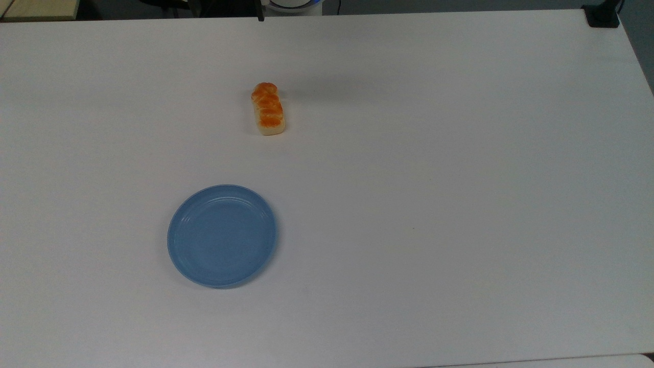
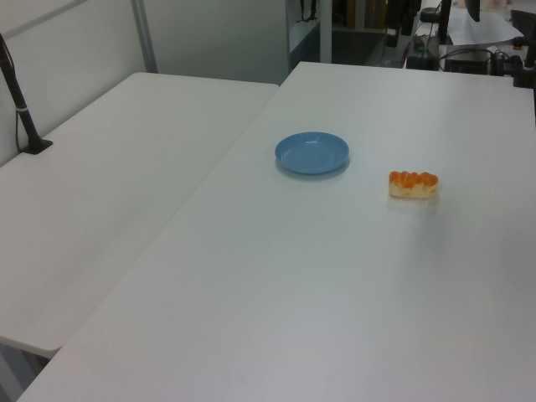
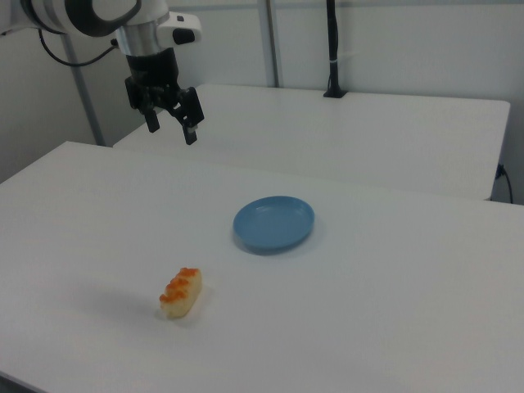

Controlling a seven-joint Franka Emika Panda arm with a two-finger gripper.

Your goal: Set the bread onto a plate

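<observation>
Two things lie on the white worktop (image 1: 460, 153): the bread (image 1: 267, 109) and the plate (image 1: 223, 235), well apart from each other. In the right view, going from left to right, the pincer (image 3: 173, 124) comes first, hanging in the air at the far left with its two dark fingers (image 3: 190, 123) spread apart and nothing between them, high above the worktop (image 3: 393, 311). Lower and nearer sits the bread (image 3: 181, 292), lying flat on its pale base with the glossy orange top up, one end pointing toward the near edge. To its right and farther back rests the plate (image 3: 273, 223), light blue, round, upright on its base and bare inside. In the top view the plate is at the near left and the bread lies farther off, slightly to the right. In the left view the order flips: the plate (image 2: 311, 153) is to the left and the bread (image 2: 413, 184) to the right, a little nearer.
</observation>
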